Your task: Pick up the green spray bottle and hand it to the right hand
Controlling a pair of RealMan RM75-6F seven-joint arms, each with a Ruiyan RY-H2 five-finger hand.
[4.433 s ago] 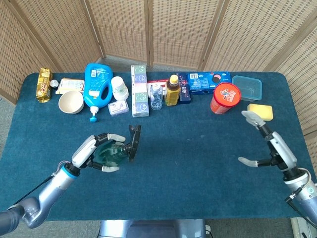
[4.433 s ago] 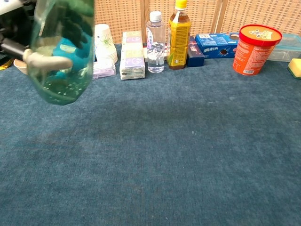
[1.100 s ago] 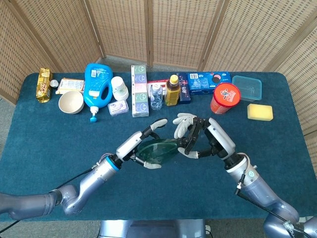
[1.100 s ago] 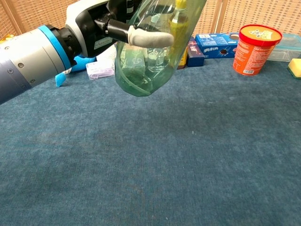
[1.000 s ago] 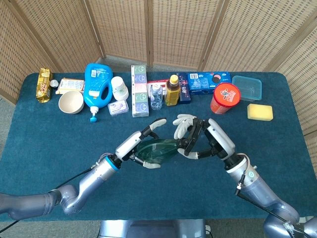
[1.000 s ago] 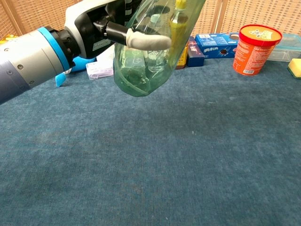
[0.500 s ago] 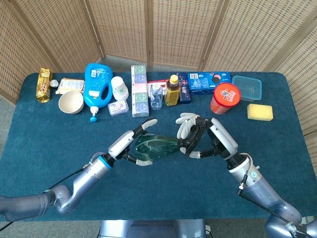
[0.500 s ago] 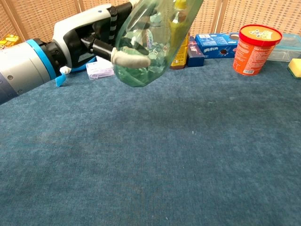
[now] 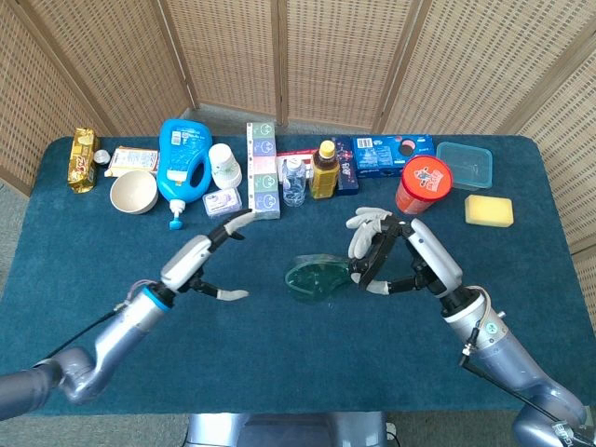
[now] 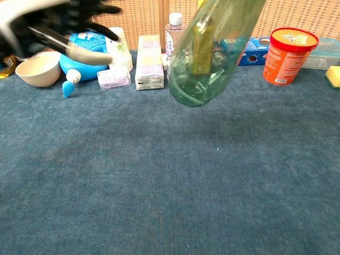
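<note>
Above table [image 9: 307,372], green spray bottle [image 9: 317,276] in right hand [image 9: 396,256]

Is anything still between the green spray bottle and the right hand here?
Nothing visible. The right hand already grips the green spray bottle at its top end, above the table, while the left hand is open and apart from it.

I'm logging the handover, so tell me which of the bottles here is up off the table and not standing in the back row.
The translucent green spray bottle, held in the right hand. The clear water bottle and yellow juice bottle stand upright in the back row; the big blue detergent bottle sits there too.
</note>
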